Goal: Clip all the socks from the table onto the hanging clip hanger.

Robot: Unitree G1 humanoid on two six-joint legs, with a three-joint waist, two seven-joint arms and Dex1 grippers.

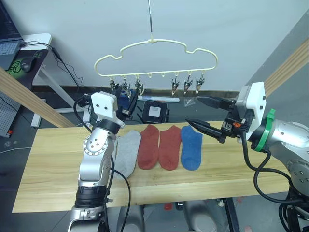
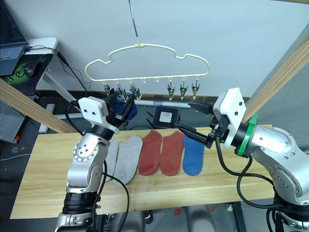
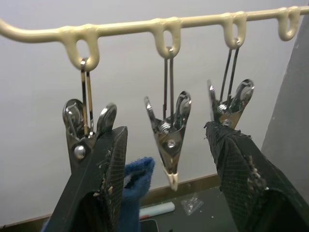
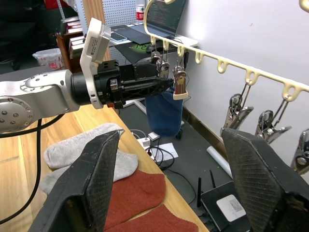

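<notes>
The pale yellow clip hanger hangs behind the table, with silver clips along its bottom bar. My left gripper is raised to the left clips and stands open, one clip between its fingers. A blue sock hangs just below there; what holds it is hidden by a finger. On the table lie two overlapping grey socks, two red socks and a blue sock. My right gripper hovers open above the table's blue sock.
Thick wooden rails slant past at left and right. A white desk with a laptop stands at the back left. On the floor behind the table sit a black box and cables.
</notes>
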